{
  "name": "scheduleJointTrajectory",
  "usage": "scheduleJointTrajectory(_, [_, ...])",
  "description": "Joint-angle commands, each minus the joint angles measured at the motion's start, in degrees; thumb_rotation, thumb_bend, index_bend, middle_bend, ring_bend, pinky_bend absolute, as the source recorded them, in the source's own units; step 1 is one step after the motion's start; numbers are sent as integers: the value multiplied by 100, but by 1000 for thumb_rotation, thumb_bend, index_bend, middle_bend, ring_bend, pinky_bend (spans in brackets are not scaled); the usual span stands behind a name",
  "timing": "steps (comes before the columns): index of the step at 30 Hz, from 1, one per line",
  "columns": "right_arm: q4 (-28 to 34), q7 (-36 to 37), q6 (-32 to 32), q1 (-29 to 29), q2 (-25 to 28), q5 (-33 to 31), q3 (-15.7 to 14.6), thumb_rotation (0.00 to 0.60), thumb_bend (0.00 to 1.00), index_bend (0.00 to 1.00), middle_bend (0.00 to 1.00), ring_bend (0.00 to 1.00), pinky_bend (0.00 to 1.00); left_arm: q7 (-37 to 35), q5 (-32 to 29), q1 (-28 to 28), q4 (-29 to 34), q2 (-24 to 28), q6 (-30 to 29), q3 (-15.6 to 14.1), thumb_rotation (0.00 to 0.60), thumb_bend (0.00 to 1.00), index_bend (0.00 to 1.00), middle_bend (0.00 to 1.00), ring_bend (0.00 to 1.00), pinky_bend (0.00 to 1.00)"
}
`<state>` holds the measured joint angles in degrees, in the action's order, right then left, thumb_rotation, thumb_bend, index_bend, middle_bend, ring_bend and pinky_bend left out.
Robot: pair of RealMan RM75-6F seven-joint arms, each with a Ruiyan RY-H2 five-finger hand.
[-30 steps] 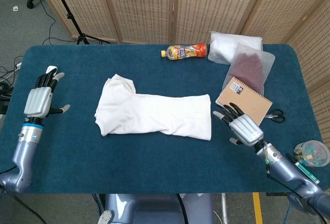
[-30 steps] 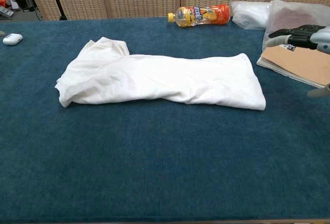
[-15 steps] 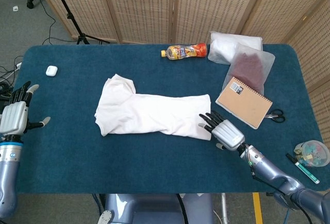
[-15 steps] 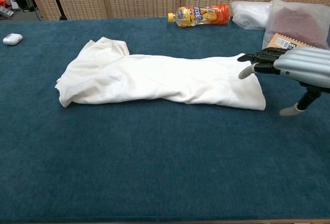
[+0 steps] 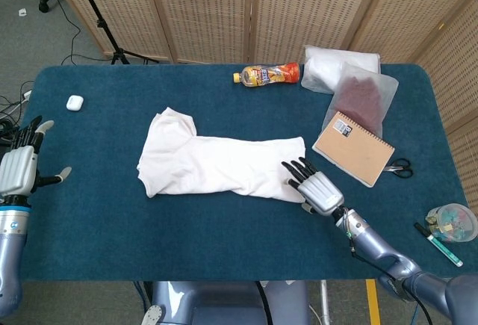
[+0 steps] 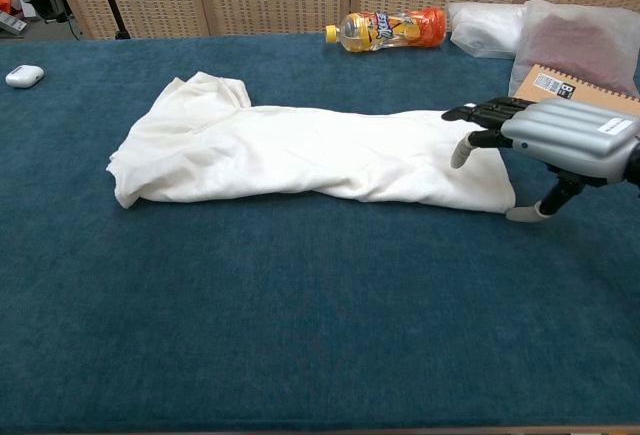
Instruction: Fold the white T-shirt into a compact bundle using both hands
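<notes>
Blue cloth-covered surface [image 5: 224, 243] before wicker screens. White T-shirt [image 5: 220, 164] lies mid-surface, folded lengthwise into a long, wrinkled band, sleeves bunched at its left end. Right hand [image 5: 315, 187], fingers [image 6: 480, 112] spread and holding nothing, hovers at the band's right end; contact cannot be told. Left hand [image 5: 21, 162], fingers apart and empty, at the far-left edge. Translucent pouch [image 5: 361, 98] holds dark red contents; clear tub [image 5: 452, 223] holds small items.

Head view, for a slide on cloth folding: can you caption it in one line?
Right robot hand reaches over the end of the white T-shirt; left robot hand waits open at the table edge.
</notes>
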<state>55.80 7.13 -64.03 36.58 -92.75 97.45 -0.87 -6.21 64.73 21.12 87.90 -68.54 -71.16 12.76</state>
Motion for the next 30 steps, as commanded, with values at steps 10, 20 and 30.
scheduleJointTrajectory(10, [-203,-305,121,79,-179,-96,-30,600,362,320,15,0,0,-135,41,-50,-26,39,65,64,600,214,0,0,0,0])
scheduleJointTrajectory(20, [-401,-168,-47,-23,-152,-57,-168,600,451,484,50,0,0,-193,53,-80,3,55,99,105,600,215,0,0,0,0])
scheduleJointTrajectory(30, [-1067,295,-522,-105,-373,133,-287,600,654,615,115,0,0,-192,75,-95,18,55,126,119,600,215,0,0,0,0])
